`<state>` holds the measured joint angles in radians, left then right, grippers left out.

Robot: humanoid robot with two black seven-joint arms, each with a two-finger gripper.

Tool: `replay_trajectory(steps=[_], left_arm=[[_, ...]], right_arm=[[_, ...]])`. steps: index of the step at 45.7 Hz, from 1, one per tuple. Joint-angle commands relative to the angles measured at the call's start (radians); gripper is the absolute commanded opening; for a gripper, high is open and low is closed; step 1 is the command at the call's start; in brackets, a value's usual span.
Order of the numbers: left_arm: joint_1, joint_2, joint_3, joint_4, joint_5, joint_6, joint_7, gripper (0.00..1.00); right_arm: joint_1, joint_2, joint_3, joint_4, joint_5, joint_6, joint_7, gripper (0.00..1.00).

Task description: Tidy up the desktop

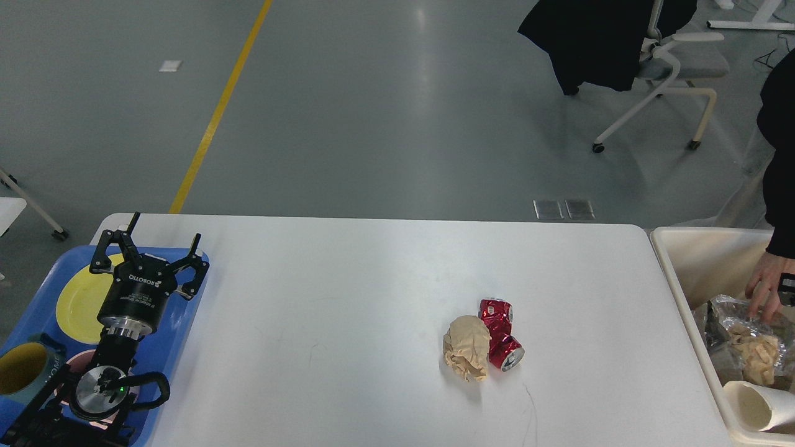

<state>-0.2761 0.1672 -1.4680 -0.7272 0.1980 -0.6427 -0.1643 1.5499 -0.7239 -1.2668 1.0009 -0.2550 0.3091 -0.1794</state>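
Note:
The white desktop (348, 292) fills the lower part of the head view. A crumpled beige paper ball (467, 352) lies right of its centre and touches a crushed red can (500, 335). My left gripper (154, 245) is open and empty above the blue tray (186, 310) at the table's left end, far from the paper and the can. My right gripper does not show in the view.
The blue tray holds a yellow plate (81, 298) and a yellow-lined mug (22, 369). A cream bin (674, 261) at the right edge holds a plastic bag (739, 335) and a white paper cup (758, 406). A person's hand (765, 292) reaches into it. An office chair (671, 68) stands behind.

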Motion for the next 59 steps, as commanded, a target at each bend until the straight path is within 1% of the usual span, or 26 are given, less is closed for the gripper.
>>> replay_trajectory(steps=[1, 5, 11, 13, 28, 31, 54, 55, 56, 57, 58, 59], left_arm=[[0.000, 0.000, 0.000, 0.000, 0.000, -0.002, 0.000, 0.96], [0.000, 0.000, 0.000, 0.000, 0.000, 0.000, 0.000, 0.96], [0.000, 0.000, 0.000, 0.000, 0.001, 0.000, 0.000, 0.96], [0.000, 0.000, 0.000, 0.000, 0.000, 0.000, 0.000, 0.96], [-0.002, 0.000, 0.000, 0.000, 0.000, 0.000, 0.000, 0.96], [-0.002, 0.000, 0.000, 0.000, 0.000, 0.000, 0.000, 0.96], [-0.002, 0.000, 0.000, 0.000, 0.000, 0.000, 0.000, 0.96], [-0.002, 0.000, 0.000, 0.000, 0.000, 0.000, 0.000, 0.96], [-0.002, 0.000, 0.000, 0.000, 0.000, 0.000, 0.000, 0.96], [-0.002, 0.000, 0.000, 0.000, 0.000, 0.000, 0.000, 0.96], [-0.002, 0.000, 0.000, 0.000, 0.000, 0.000, 0.000, 0.96], [-0.002, 0.000, 0.000, 0.000, 0.000, 0.000, 0.000, 0.96]], right_arm=[[-0.278, -0.002, 0.153, -0.229, -0.001, -0.005, -0.002, 0.00], [-0.390, 0.017, 0.210, -0.346, 0.000, -0.028, -0.002, 0.00], [-0.551, 0.095, 0.268, -0.473, 0.002, -0.137, -0.002, 0.00], [-0.594, 0.113, 0.280, -0.518, 0.003, -0.159, -0.002, 0.00], [-0.907, 0.328, 0.339, -0.841, 0.014, -0.214, -0.006, 0.00], [-0.932, 0.345, 0.340, -0.863, 0.016, -0.216, -0.006, 0.00], [-0.970, 0.356, 0.357, -0.863, 0.016, -0.232, -0.006, 0.00], [-0.972, 0.357, 0.356, -0.863, 0.016, -0.235, -0.006, 0.07], [-0.973, 0.357, 0.354, -0.864, 0.014, -0.240, -0.006, 0.29], [-0.975, 0.359, 0.353, -0.864, 0.016, -0.246, -0.006, 0.56], [-0.975, 0.362, 0.353, -0.864, 0.014, -0.260, -0.006, 0.80], [-0.975, 0.366, 0.353, -0.864, 0.016, -0.277, -0.006, 0.95]])
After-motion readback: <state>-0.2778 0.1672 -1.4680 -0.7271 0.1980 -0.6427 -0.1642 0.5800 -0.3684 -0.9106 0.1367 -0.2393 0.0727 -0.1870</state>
